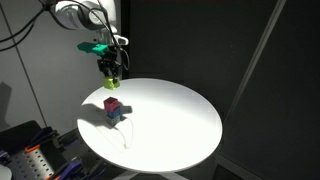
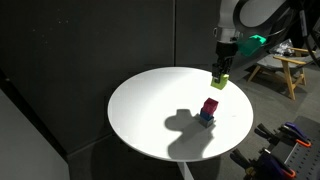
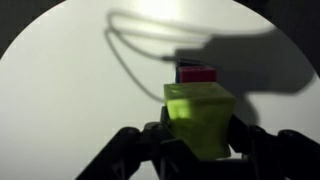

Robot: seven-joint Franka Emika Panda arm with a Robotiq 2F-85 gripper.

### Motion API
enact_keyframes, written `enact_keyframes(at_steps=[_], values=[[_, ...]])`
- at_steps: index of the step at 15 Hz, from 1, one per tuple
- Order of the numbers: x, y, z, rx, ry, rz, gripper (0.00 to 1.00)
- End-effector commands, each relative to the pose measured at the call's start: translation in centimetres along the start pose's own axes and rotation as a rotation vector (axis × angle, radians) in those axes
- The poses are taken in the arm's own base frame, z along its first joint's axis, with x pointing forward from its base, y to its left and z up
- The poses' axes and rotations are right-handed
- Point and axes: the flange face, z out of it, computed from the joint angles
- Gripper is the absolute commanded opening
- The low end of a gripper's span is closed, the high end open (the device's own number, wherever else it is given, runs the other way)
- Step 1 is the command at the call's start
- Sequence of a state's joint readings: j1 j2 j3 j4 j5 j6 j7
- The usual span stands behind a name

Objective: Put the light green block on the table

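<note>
My gripper (image 1: pixel 110 78) is shut on the light green block (image 1: pixel 111 84), holding it in the air above the round white table (image 1: pixel 180 130). The block also shows in an exterior view (image 2: pixel 219 82) under the gripper (image 2: pixel 220 76) near the table's far edge. In the wrist view the block (image 3: pixel 198 118) fills the space between the two black fingers (image 3: pixel 200 140). A magenta cube (image 1: pixel 112 104) sits on top of a dark blue cube (image 1: pixel 114 114) on the table; the stack (image 2: pixel 209 107) stands a little apart from the gripper. The magenta cube (image 3: pixel 196 73) shows just beyond the held block.
The shadow of a thin cable (image 3: pixel 130 60) loops across the white tabletop beyond the stack. Dark curtains surround the table. A wooden chair (image 2: pixel 285 70) and cluttered shelves (image 1: pixel 30 155) stand off the table's edges.
</note>
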State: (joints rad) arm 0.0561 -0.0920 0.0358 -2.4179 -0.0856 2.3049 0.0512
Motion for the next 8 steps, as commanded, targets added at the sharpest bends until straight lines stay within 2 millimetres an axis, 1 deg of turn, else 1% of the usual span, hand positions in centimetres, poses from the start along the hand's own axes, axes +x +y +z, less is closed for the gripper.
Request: enact_keyframes(at_steps=[1, 8], values=[[0.0, 2.1, -1.5, 0.017, -0.007, 0.047, 0.27], [0.1, 6.0, -1.2, 0.024, -0.005, 0.123, 0.27]])
